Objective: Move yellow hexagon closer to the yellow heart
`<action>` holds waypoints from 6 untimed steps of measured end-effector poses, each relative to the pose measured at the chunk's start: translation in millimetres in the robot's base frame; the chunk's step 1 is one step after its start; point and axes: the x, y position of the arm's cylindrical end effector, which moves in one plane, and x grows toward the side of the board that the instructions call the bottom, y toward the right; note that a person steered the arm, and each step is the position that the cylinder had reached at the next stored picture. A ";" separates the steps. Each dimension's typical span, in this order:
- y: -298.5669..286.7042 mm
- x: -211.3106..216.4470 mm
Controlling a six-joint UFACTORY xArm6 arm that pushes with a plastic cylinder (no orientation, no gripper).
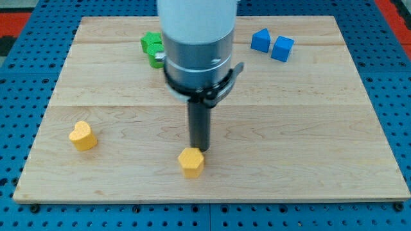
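Yellow hexagon (191, 162) sits bottom-centre, my tip (200, 149) touching its upper-right edge – no jaws here, just 1 rod – so push off-centre and you'll spin it past the yellow heart (83, 135) at lower left.

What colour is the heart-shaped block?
Yellow: the heart shows clearly in the camera view, at its left.

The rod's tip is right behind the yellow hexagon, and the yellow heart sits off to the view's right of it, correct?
Not quite. The camera view shows my tip right behind the yellow hexagon, as you said, but the yellow heart sits off to the view's left of it, not the right.
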 end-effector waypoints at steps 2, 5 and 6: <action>31.7 18.4; -84.5 36.7; -144.1 35.1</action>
